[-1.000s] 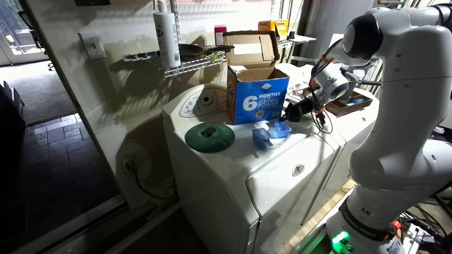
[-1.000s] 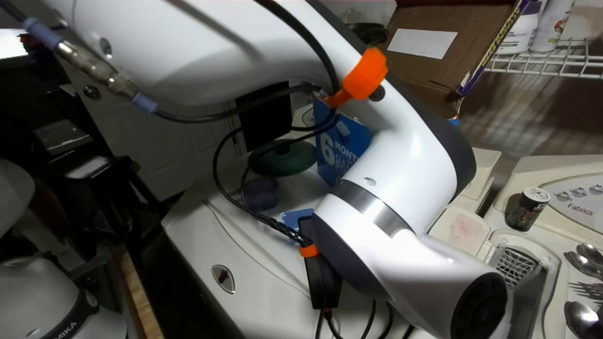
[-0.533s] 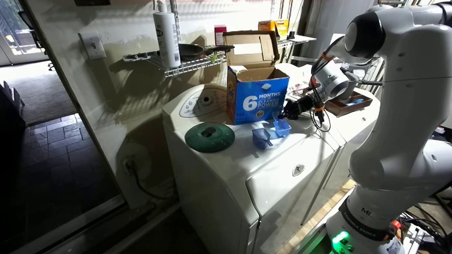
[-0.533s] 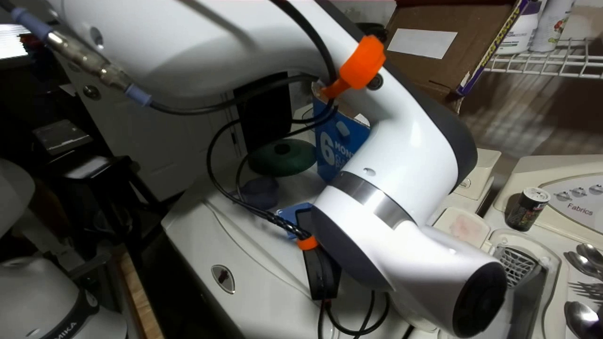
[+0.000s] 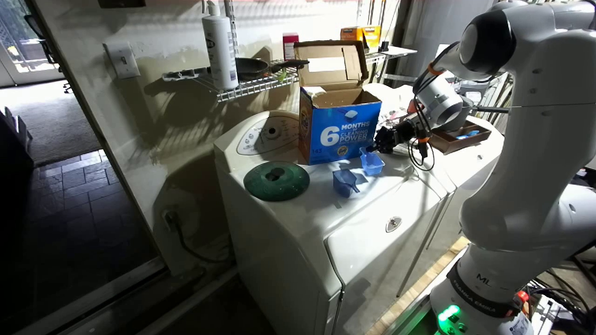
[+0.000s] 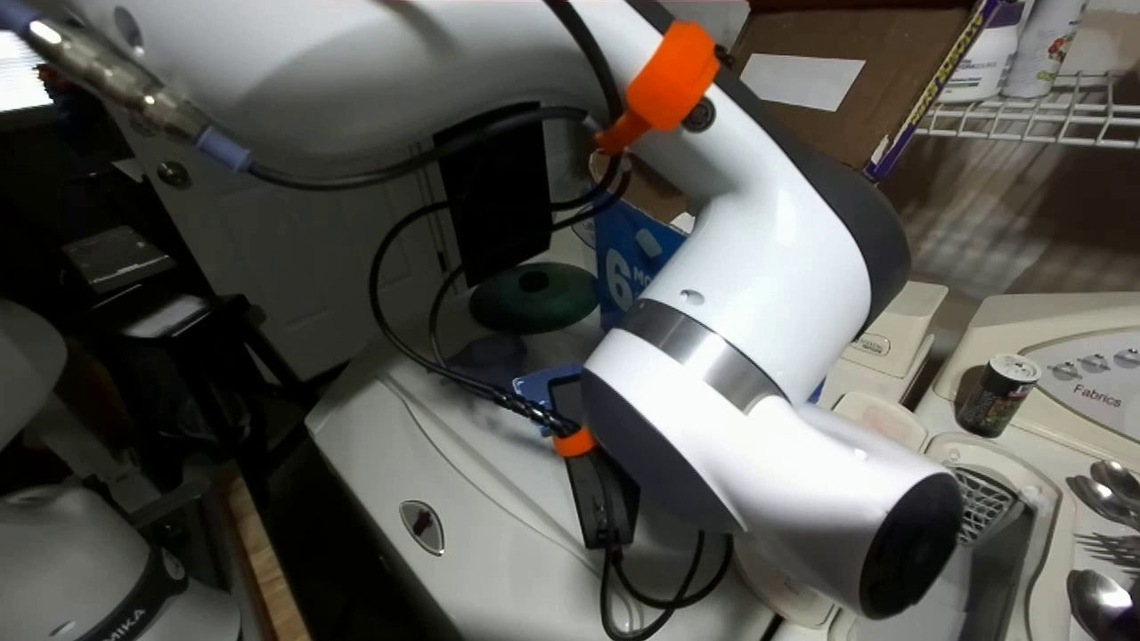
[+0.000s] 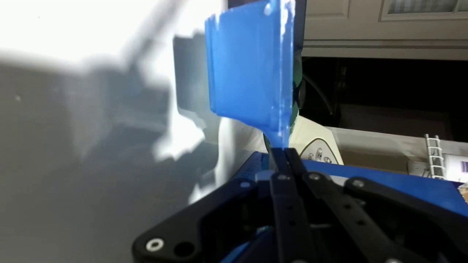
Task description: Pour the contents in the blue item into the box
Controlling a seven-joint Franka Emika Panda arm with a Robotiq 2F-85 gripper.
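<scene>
Light-blue, cup-shaped translucent plastic scoop (image 5: 373, 165) is held over the top of a glossy white, box-shaped metal appliance (image 5: 316, 214), between the back edge and the front edge; whether its base clears the surface, I cannot tell. A jointed white robot arm (image 5: 526, 153) reaches across from the front-edge side. Behind the scoop, a brown rectangular cardboard box (image 5: 342, 135) with a blue front panel bearing a white "6" stands upright toward the back edge, its lid raised; in an exterior view the arm hides part of it. At the arm's end, the black two-fingered gripper (image 7: 284, 149) is clamped on the scoop's slim handle, its tips together around it, the cup part reaching out beyond them. It is just beside the box's front panel; I cannot tell whether they touch. A flat, round, dark-green disc (image 5: 294, 184) with a blackish centre lies near the appliance's side edge, in front of the pale oval control panel (image 5: 286, 139). Between disc and held scoop, closer to the front edge, sits a darker blue, cup-shaped plastic scoop (image 5: 343, 181), handle pointing toward that edge.
</scene>
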